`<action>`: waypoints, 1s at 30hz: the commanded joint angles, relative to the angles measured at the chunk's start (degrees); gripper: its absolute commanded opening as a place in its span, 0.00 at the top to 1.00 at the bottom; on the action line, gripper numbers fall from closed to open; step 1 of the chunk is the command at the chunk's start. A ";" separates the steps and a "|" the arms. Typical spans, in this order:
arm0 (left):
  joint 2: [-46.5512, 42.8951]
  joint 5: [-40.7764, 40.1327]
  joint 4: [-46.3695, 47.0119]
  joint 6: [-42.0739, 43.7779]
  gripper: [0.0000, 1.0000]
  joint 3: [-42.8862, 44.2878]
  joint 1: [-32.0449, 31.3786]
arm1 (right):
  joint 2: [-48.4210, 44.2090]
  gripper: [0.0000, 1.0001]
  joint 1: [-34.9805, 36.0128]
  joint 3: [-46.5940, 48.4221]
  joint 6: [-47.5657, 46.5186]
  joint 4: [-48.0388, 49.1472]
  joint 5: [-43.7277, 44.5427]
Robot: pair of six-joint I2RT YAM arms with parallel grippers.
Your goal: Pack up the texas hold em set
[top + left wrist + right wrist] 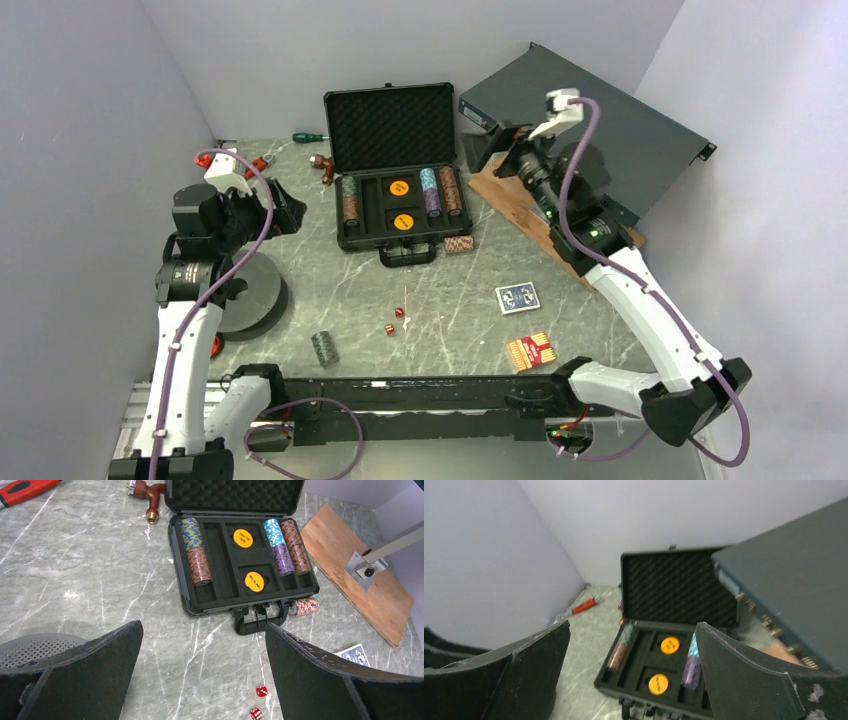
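The black case [372, 205] lies open at the back middle, its foam lid [392, 128] upright. It holds striped chip stacks on the left [349, 198] and right [440, 190], and two orange discs [399, 187]. A loose chip stack [459, 244] lies by the handle, and a dark one [323, 347] lies near the front. The blue deck [517, 298], red deck [531, 351] and two red dice [398, 312] lie on the table. My left gripper [202, 626] is open and empty, high to the left of the case [225, 587]. My right gripper [632, 626] is open and empty, above the case's right side [634, 667].
A grey-green rack box [600, 120] leans at the back right over a wooden board [520, 205]. A green screwdriver [308, 136], a red-handled tool [22, 489] and a copper pipe fitting [147, 492] lie to the left of the case. A grey round disc [250, 290] sits under my left arm.
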 commanded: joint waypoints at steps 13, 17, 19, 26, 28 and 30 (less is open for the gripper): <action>-0.26 -1.75 1.01 1.00 0.01 0.53 -0.92 | 9.90 0.00 12.83 1.18 3.07 -14.85 5.08; -0.25 -2.31 1.02 0.91 0.01 0.38 -0.92 | 7.80 0.00 13.18 -0.28 4.79 -14.24 0.38; -0.10 -2.29 1.10 0.91 0.01 0.39 -0.88 | 6.32 0.00 13.19 -1.96 6.18 -12.55 -3.61; 0.49 -1.09 0.93 0.82 0.01 0.72 -0.92 | 1.70 0.00 12.61 -19.14 17.92 14.52 -23.77; 0.58 -1.27 0.92 0.82 0.01 0.67 -0.93 | 5.08 0.00 12.99 -14.30 17.06 5.97 -21.23; 0.61 -1.19 1.01 0.78 0.01 0.58 -0.92 | 9.27 0.00 13.90 -8.02 13.91 -4.36 -17.02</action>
